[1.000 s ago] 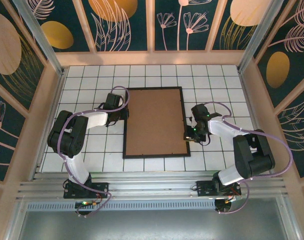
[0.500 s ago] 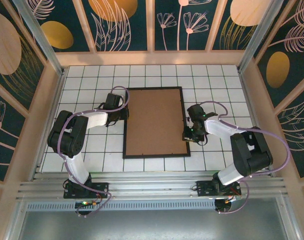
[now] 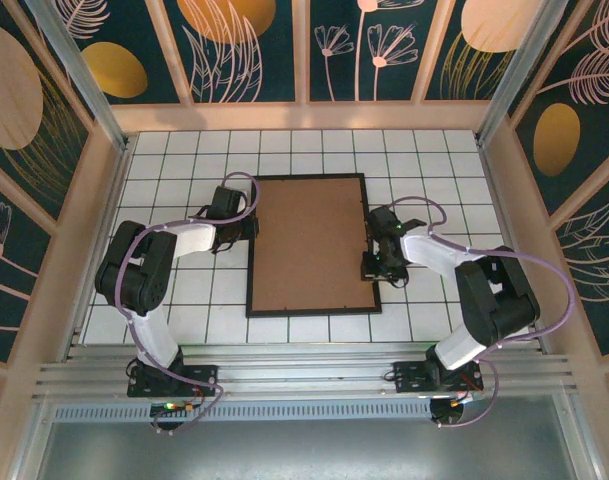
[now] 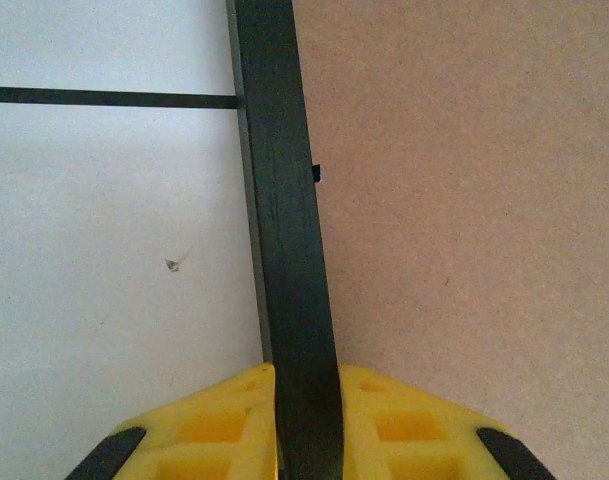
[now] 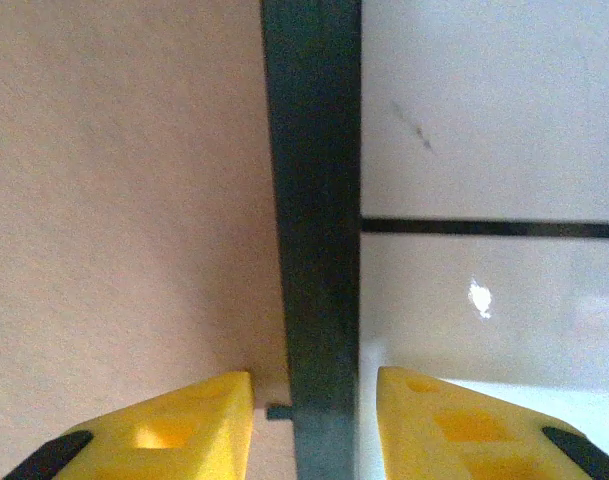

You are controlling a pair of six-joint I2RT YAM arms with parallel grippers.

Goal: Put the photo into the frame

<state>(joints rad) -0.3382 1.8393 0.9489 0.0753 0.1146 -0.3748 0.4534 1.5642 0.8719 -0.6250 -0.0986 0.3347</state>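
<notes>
Right now the frame (image 3: 309,177) lies flat mid-tabletop (image 3: 424,160), its long axis running from the near edge to the far one, with the brown backing board (image 3: 307,245) filling it. Our left end effector (image 4: 306,385) is clamped on the left rail. Our right end effector (image 5: 314,395) straddles the right rail, fingers parted and clear of it. Bare tabletop flanks both long edges, so we judge there is room to slide outward. Where the photo is, we cannot tell.
</notes>
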